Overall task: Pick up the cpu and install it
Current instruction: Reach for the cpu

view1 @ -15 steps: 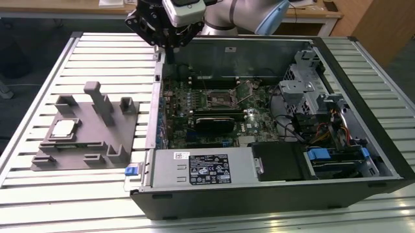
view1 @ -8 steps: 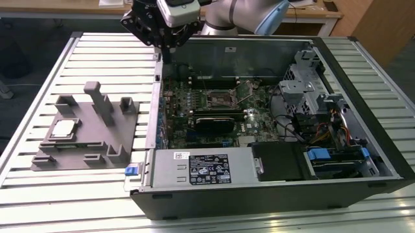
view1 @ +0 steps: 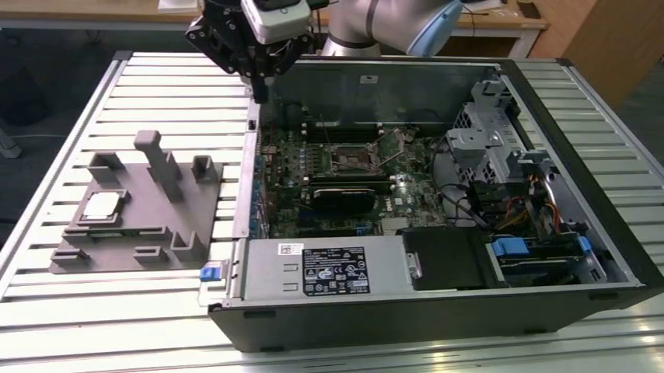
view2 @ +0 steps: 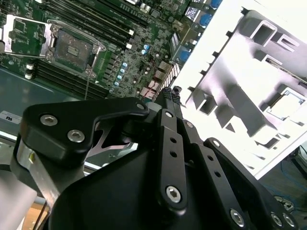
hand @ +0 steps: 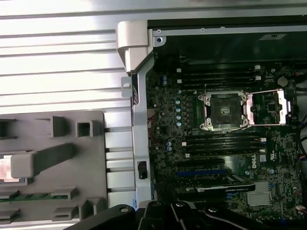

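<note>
Pale silver cpu [view1: 101,205], grey fixture [view1: 155,225], green motherboard [view1: 421,186], black tool [view1: 260,93], silvery ribbed table [view1: 166,93], black case [view1: 415,318].

exterior view high, oblique; both wrist views downward over shared socket [hand: 224,111] [view2: 73,48]

The cpu [hand: 4,168] cut by the first wrist view's edge; grey fixture [view2: 240,91] glare-bleached in second wrist view.

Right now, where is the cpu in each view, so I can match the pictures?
Exterior view: the cpu lies on the grey fixture, at the exterior view's left.
Second wrist view: the pale square seated in the fixture's recess.
First wrist view: probably the pale patch cut off by the frame edge, beside the fixture's long tab.
Shared landmark: the motherboard socket.
</note>
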You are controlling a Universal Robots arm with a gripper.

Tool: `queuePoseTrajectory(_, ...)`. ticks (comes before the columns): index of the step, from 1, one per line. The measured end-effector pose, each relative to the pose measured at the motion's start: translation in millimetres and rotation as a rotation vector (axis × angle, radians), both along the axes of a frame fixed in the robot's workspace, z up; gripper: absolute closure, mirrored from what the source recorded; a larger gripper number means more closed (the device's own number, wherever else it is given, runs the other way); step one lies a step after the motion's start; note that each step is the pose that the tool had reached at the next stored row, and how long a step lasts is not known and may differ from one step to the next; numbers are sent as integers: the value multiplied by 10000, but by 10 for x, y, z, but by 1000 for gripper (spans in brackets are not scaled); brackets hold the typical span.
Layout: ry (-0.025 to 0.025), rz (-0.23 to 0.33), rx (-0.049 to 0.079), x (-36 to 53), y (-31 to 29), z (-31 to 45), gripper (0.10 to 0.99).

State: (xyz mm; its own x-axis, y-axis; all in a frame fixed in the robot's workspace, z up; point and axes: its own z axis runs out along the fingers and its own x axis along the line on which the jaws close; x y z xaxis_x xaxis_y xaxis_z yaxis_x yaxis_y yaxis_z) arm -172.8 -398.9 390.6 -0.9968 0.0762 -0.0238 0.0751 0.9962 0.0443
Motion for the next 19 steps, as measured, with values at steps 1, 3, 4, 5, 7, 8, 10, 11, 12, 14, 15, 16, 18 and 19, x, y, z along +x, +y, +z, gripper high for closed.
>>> queuePoseTrajectory(1, 0, 0, 0, -10, 0, 0, 980)
queuePoseTrajectory(3, 0, 0, 0, -29, 0, -1, 980)
queuePoseTrajectory(4, 0, 0, 0, -38, 0, -2, 980)
queuePoseTrajectory(5, 0, 0, 0, -48, 0, -2, 980)
queuePoseTrajectory(7, 0, 0, 0, -67, 0, -3, 980)
queuePoseTrajectory(8, 0, 0, 0, -76, 0, -4, 980)
queuePoseTrajectory(10, -1, -1, 1, -94, 0, -5, 980)
queuePoseTrajectory(11, 0, -1, 0, -103, 0, -5, 980)
queuePoseTrajectory(12, 0, 0, 0, -112, 0, -5, 980)
queuePoseTrajectory(14, 0, 0, 0, -130, 0, -6, 980)
queuePoseTrajectory(15, 0, 0, 0, -138, 0, -6, 980)
queuePoseTrajectory(16, -1, -1, 0, -148, 0, -7, 980)
queuePoseTrajectory(18, 0, 0, 0, -165, 0, -7, 980)
queuePoseTrajectory(19, 0, -1, 0, -174, 0, -8, 980)
